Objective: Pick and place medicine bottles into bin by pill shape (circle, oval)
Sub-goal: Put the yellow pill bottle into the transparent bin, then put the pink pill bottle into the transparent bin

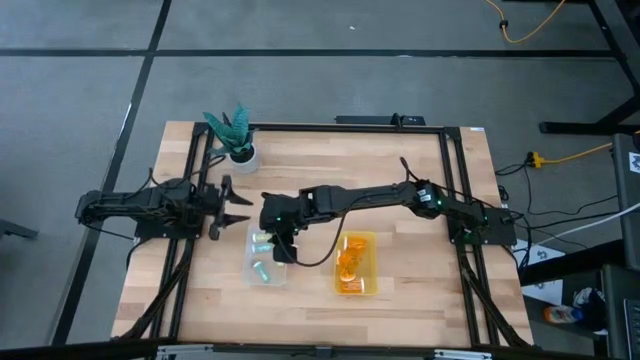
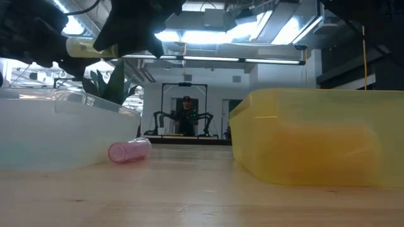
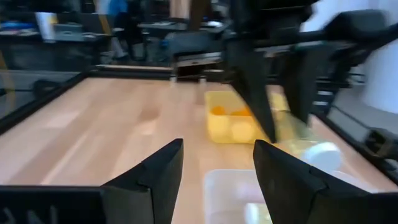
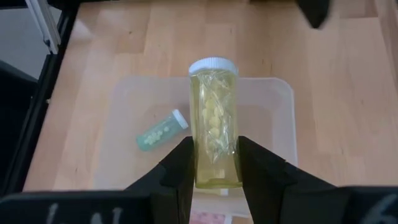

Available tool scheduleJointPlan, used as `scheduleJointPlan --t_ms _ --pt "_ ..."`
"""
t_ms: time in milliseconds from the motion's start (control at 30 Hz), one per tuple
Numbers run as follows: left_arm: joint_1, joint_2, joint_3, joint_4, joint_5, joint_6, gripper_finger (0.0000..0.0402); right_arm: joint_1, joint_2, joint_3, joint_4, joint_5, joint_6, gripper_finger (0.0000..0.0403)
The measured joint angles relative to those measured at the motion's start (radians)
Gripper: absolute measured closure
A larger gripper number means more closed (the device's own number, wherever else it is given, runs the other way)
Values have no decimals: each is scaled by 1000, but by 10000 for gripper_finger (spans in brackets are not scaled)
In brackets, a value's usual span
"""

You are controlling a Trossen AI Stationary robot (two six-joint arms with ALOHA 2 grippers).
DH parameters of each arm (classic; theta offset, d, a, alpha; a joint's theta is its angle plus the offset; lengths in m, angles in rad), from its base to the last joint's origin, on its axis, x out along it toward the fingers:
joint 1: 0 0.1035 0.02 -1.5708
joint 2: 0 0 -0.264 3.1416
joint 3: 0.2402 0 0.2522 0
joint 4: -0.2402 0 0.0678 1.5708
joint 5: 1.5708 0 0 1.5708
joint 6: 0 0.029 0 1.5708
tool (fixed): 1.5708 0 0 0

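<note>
- Right wrist view: a pale yellow-green bottle with a white cap was pinched in the right gripper, above the clear bin holding a teal bottle.
- The yellow bin sat beside it.
- The left gripper waited near the plant, fingers spread.

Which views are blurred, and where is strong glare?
Left wrist view: soft all over, the yellow bin smeared. Low view: ceiling lights glare, the arms turn to dark shapes, yet the pink bottle is clear. Right wrist view: sharp on the bottle in the right pincer.
</note>
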Motion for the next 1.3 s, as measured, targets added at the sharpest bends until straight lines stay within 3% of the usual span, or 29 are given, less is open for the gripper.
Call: scheduleJointPlan --t_ms 167,333,733,1133,1300 --pt "0 0 -8 61 65 -28 211 0 0 0 -3 0 -2 289" --pt "0 3 -62 178 -43 -51 211 -1 0 0 -3 0 -2 289" --pt "0 18 -61 169 -83 25 211 1 0 0 8 0 -2 288" --pt "0 18 -61 169 -90 27 211 -3 -9 2 -22 -1 27 219" --pt "0 18 -61 169 -90 27 211 -2 -68 10 -189 5 28 221"
